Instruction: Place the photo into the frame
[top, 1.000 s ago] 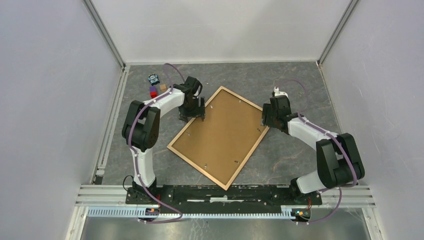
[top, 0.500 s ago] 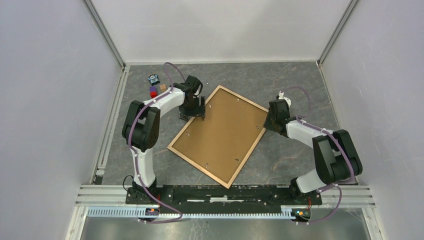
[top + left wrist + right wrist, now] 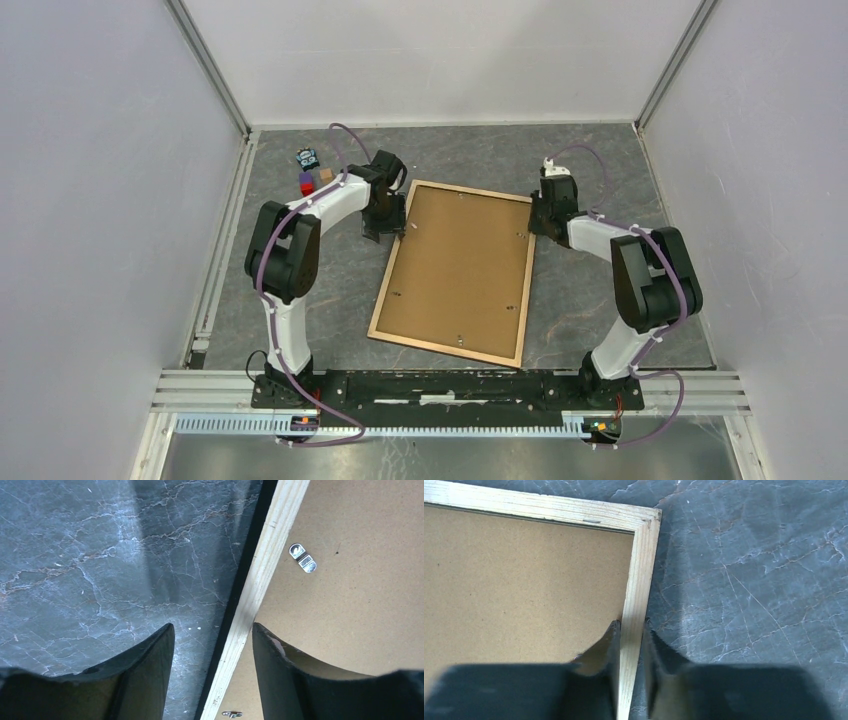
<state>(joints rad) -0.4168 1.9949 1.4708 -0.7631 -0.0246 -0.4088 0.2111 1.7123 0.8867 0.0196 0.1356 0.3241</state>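
The frame (image 3: 527, 280) lies back side up on the grey table, with the brown backing board (image 3: 455, 270) set inside its light wood rails. The photo is not in view. My left gripper (image 3: 393, 228) is open, one finger on each side of the frame's left rail (image 3: 270, 555) near the far left corner (image 3: 212, 626). My right gripper (image 3: 541, 215) is shut on the frame's right rail (image 3: 641, 565) just below the far right corner (image 3: 631, 622). The board fills the left of the right wrist view (image 3: 524, 580).
Small metal tabs (image 3: 302, 558) hold the board at the rail. A blue-black object (image 3: 307, 158), red and purple blocks (image 3: 306, 183) and a brown cube (image 3: 325, 175) sit at the far left. White walls close three sides; a metal rail (image 3: 450, 385) runs along the near edge.
The frame has swung from a diagonal lie to nearly square with the table. My right gripper moved toward the far side while holding the rail. My left gripper stayed almost in place.
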